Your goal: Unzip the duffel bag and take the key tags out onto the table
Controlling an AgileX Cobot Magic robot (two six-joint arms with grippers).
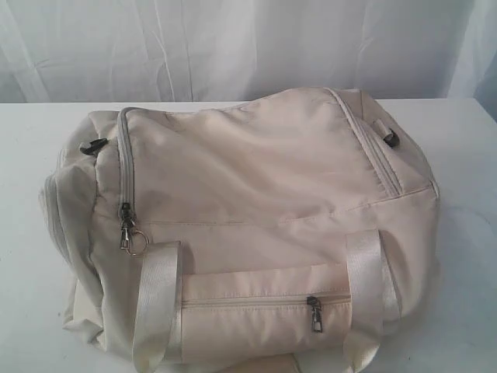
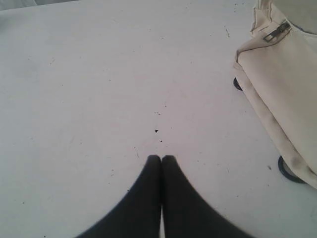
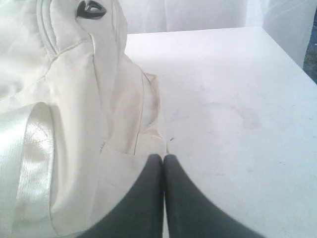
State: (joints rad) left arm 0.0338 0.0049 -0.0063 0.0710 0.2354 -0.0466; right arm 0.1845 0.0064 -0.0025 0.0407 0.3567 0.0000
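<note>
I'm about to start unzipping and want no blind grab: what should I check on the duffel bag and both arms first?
1. Main zipper pull in view: ok, it hangs on the left side of the duffel bag; zipper shut.
2. Left fingers open to pinch: not ok, pressed together over bare table.
3. Right fingers open: not ok, pressed together by the bag's end.
4. Key tags located: cannot tell, none visible.
5. Front pocket zipper shut: ok.
</note>
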